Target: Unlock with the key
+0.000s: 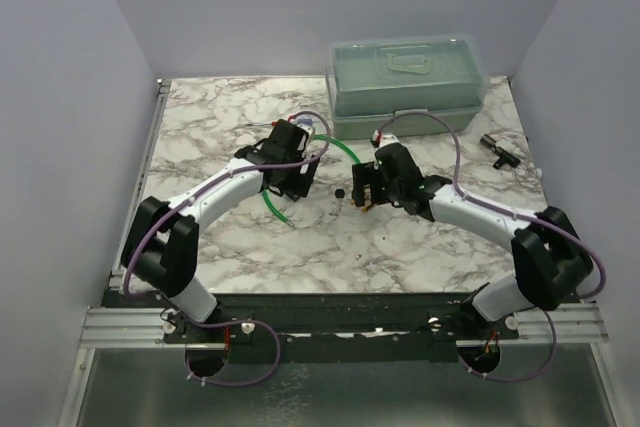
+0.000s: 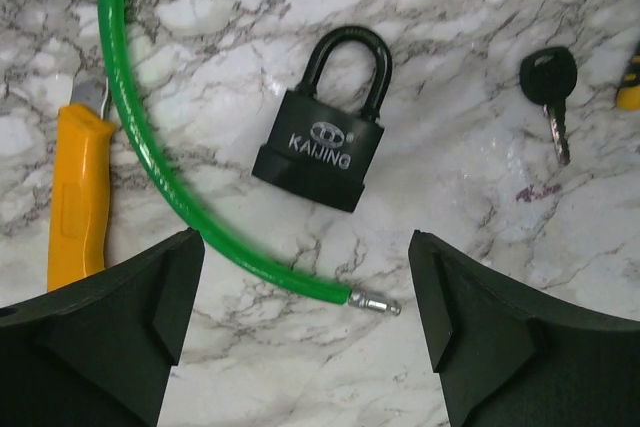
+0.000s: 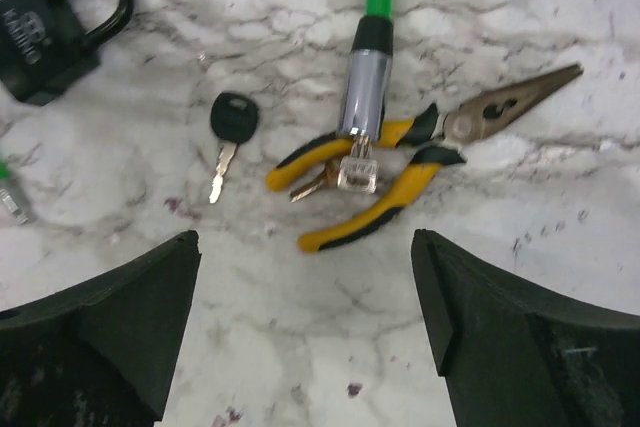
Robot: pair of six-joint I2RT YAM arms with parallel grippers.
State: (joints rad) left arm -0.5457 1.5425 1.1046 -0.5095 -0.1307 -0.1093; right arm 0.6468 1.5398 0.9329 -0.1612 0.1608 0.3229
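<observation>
The key (image 3: 230,127), with a dark round head and a short silver blade, lies flat on the marble table; it also shows in the left wrist view (image 2: 550,82) and the top view (image 1: 340,194). The black KAIJING padlock (image 2: 320,147) lies flat with its shackle closed, left of the key, and shows in the right wrist view (image 3: 50,37). My left gripper (image 2: 305,337) is open and empty, hovering just near the padlock. My right gripper (image 3: 305,327) is open and empty, hovering near the key and the pliers.
Yellow-handled pliers (image 3: 400,167) lie right of the key, under the chrome end of a green cable (image 3: 365,87). The cable's metal tip (image 2: 375,302) lies on the table below my left fingers. A yellow-handled tool (image 2: 78,197) lies to the left. A clear toolbox (image 1: 408,82) stands at the back.
</observation>
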